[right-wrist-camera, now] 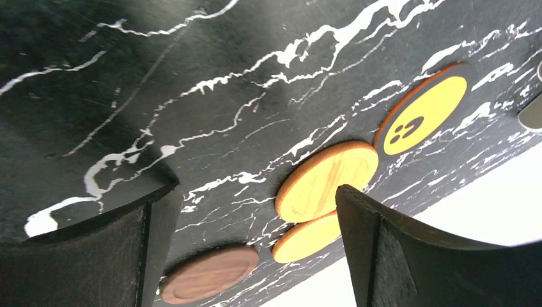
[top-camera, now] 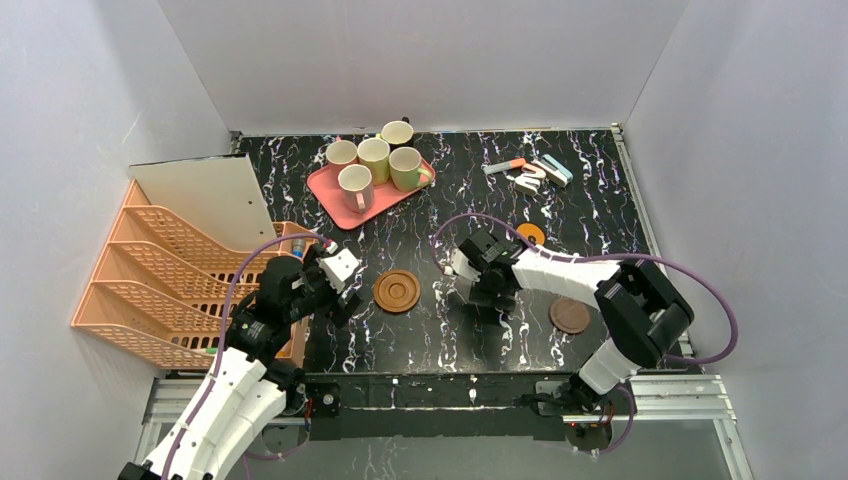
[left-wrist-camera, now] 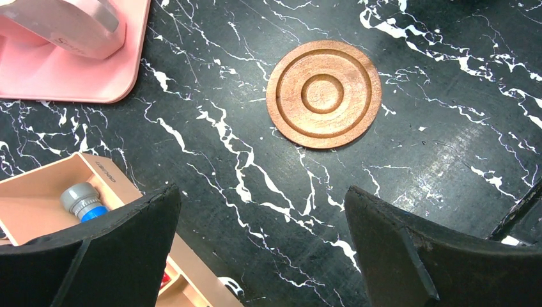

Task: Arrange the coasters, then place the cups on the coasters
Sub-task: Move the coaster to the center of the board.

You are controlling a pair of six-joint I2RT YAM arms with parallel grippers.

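Several cups (top-camera: 374, 159) stand together on a pink tray (top-camera: 330, 187) at the back left. On the table's middle lies a ringed brown coaster (top-camera: 397, 291) (left-wrist-camera: 324, 93), just right of my left gripper (top-camera: 345, 298) (left-wrist-camera: 262, 195), which is open and empty. My right gripper (top-camera: 470, 290) (right-wrist-camera: 257, 192) hovers open and empty near the centre. Its wrist view shows a dotted orange coaster (right-wrist-camera: 427, 115), two plain light coasters (right-wrist-camera: 327, 180) (right-wrist-camera: 307, 238) and a dark brown coaster (right-wrist-camera: 209, 274) (top-camera: 570, 315). The right arm hides the two plain ones from the top camera; the orange coaster (top-camera: 531, 234) shows there.
Orange mesh file trays (top-camera: 150, 290) and a white board (top-camera: 205, 195) fill the left side. A small open box (left-wrist-camera: 38, 204) with a blue-capped item lies under my left fingers. Small stationery pieces (top-camera: 530, 172) lie at the back right. Grey walls enclose the table.
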